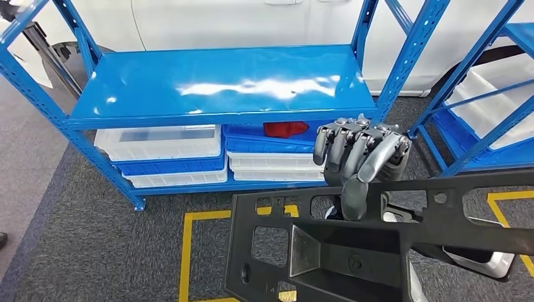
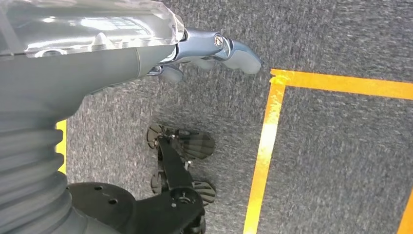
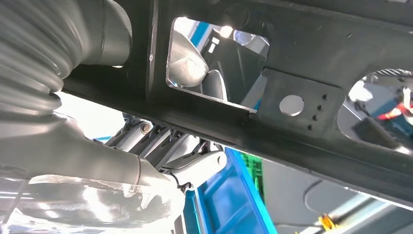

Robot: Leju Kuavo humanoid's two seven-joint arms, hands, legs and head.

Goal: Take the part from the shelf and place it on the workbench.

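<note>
The part (image 1: 327,251) is a large flat black plastic panel with several cutouts, held low in front of me above the carpet. My right hand (image 1: 362,157) grips its upper edge, fingers curled over the far side and thumb on the near face. In the right wrist view the part's black bar (image 3: 292,63) runs across the picture, with my right hand (image 3: 170,151) clamped on it and the thumb (image 3: 187,63) visible through a cutout. My left hand (image 2: 214,51) hangs over the floor, holding nothing, its fingers loosely extended.
A blue shelf (image 1: 220,82) with a bare top deck stands ahead. Below it are white and blue bins (image 1: 170,148) and a red item (image 1: 285,129). A second blue rack (image 1: 491,94) stands at the right. Yellow floor tape (image 1: 186,251) marks the grey carpet. A white vehicle is behind.
</note>
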